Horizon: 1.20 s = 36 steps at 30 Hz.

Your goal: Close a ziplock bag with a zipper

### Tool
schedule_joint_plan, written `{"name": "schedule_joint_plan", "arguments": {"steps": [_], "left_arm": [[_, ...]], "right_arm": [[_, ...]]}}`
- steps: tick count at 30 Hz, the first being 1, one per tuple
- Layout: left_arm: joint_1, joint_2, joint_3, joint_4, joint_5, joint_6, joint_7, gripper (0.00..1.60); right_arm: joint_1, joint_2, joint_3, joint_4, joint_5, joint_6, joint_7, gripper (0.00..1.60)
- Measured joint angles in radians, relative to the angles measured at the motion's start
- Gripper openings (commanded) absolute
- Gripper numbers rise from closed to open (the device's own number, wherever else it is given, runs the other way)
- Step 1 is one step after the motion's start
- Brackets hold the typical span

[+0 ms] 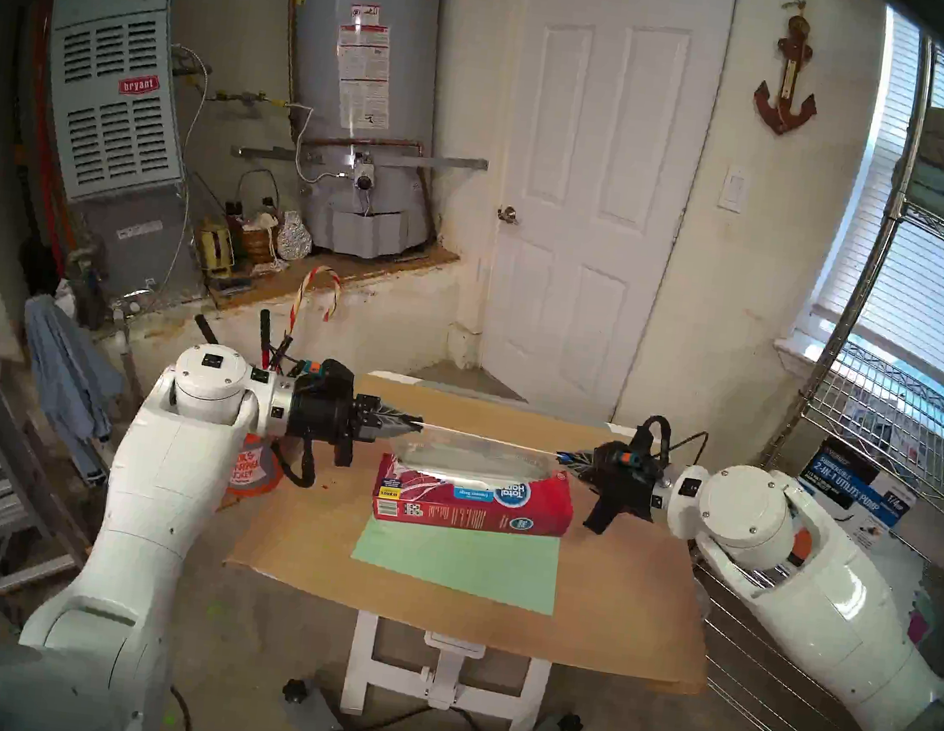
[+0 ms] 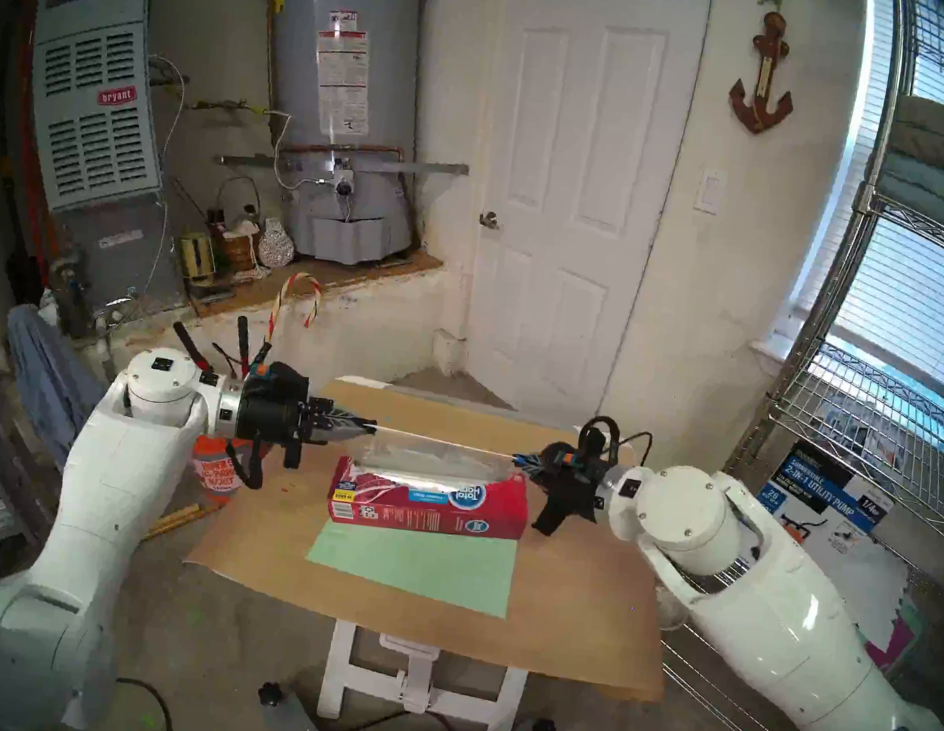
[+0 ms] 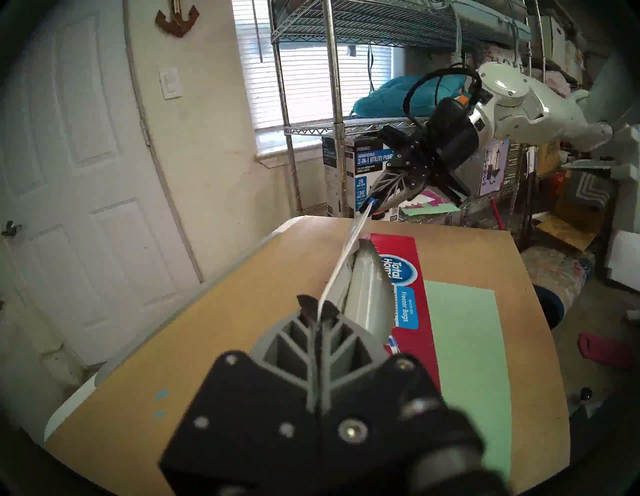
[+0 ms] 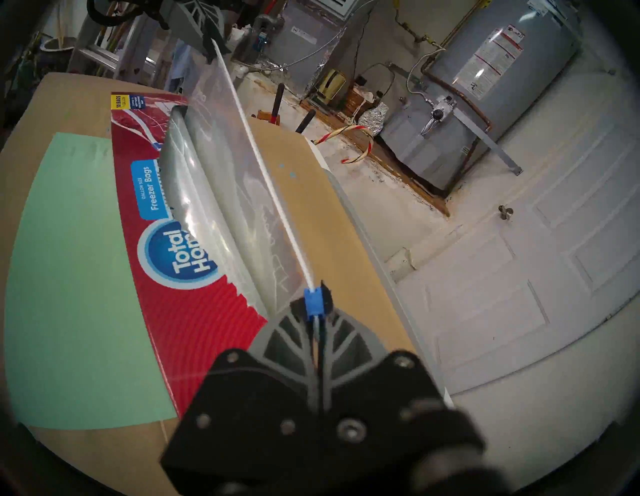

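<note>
We see a flat brown worktop (image 1: 575,620) with a smooth pale-green sheet (image 1: 459,563) lying on it, and behind that sheet a long red cardboard box (image 1: 477,500), its top torn open along a jagged edge. Above the box hangs the bag (image 4: 235,180), clear, glossy and creased, stretched taut between our two arms, its lower part sagging into the box's opening. Its white strip (image 1: 484,439) runs as a thin straight line from claw to claw. Our left claw (image 3: 318,311), with ribbed grey fingers, is clamped tight on the strip's left end. Our right claw (image 4: 317,306) is pinched closed on the strip's right end, right at the small blocky blue zipper (image 4: 314,304).
</note>
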Motion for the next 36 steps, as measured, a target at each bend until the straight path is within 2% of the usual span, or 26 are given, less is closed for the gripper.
{"name": "schedule_joint_plan", "arguments": {"steps": [19,27,30,32,33,34,36], "left_arm": [[0.001,0.01,-0.016,0.0,0.0,0.007,-0.003,0.0],[0.001,0.012,-0.02,0.001,0.001,0.007,-0.003,0.0],[-0.001,0.01,-0.018,0.007,0.002,0.007,-0.003,0.0],[-0.005,0.007,-0.014,0.016,0.003,0.006,-0.003,0.0],[-0.007,0.005,-0.012,0.02,0.003,0.005,-0.003,0.0],[-0.011,0.003,-0.008,0.028,0.004,0.004,-0.003,0.0],[-0.019,0.0,0.001,0.045,0.005,-0.001,-0.003,0.0]], "right_arm": [[-0.046,0.042,0.062,0.022,0.006,0.006,-0.021,0.0],[-0.048,0.04,0.073,0.021,0.014,0.008,-0.032,0.0],[-0.041,0.021,0.086,0.022,0.033,0.033,-0.043,0.0],[-0.031,0.004,0.095,0.023,0.051,0.058,-0.047,0.36],[-0.028,-0.001,0.098,0.023,0.056,0.065,-0.048,1.15],[-0.023,-0.008,0.102,0.024,0.065,0.077,-0.049,1.6],[-0.017,-0.019,0.11,0.024,0.08,0.098,-0.051,1.6]]}}
